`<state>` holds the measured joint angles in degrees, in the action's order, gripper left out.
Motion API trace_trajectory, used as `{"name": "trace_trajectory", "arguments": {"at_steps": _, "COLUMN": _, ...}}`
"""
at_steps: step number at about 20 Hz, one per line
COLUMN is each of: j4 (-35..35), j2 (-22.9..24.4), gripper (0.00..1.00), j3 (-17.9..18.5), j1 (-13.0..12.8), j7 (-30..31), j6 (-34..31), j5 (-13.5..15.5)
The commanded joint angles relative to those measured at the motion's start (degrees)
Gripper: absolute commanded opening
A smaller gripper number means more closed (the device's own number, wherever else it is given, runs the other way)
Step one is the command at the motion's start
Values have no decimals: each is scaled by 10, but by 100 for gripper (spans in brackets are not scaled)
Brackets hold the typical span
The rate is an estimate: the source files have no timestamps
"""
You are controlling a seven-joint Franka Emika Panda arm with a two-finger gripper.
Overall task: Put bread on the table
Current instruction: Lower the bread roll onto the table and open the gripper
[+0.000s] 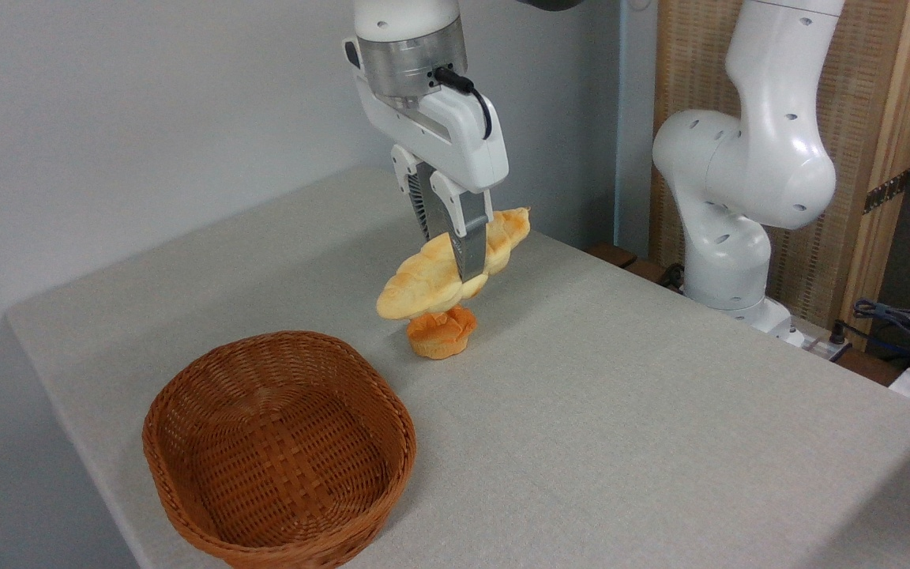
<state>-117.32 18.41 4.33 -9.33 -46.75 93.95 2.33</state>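
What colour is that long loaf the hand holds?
Pale yellow, lightly browned on its braided top; the loaf shows in the fixed camera view.

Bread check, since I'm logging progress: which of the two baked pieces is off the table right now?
The long braided loaf, clamped in the gripper. The small orange bun sits on the table.

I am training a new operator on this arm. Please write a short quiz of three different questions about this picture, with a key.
1. True or false: the bread is lying in the basket.
2. Multiple choice: what sits on the table below the lifted loaf in the picture? A) a small orange bun B) a cup C) a knife
3. Short answer: how do the jaws of the gripper stand?

Key
1. False: it hangs in the air, tilted, and the basket is empty.
2. A, the small orange bun.
3. Closed on the middle of the bread.
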Motion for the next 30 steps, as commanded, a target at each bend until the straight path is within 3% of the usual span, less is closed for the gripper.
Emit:
{"name": "trace_trajectory", "arguments": {"at_steps": 1, "j4": -3, "j2": 11, "gripper": 100, "j3": 13, "j1": -9, "j7": -4, "j6": -21, "j5": 4}}
{"name": "trace_trajectory", "arguments": {"at_steps": 22, "j4": 29, "j2": 4, "gripper": 100, "j3": 33, "j1": -16, "j7": 1, "j6": -18, "j5": 13}}
{"name": "trace_trajectory", "arguments": {"at_steps": 26, "j4": 72, "j2": -23, "gripper": 100, "j3": 31, "j1": -19, "j7": 24, "j6": -18, "j5": 13}}
{"name": "trace_trajectory", "arguments": {"at_steps": 30, "j4": 178, "j2": -99, "gripper": 100, "j3": 25, "j1": -21, "j7": 80, "j6": -19, "j5": 20}}
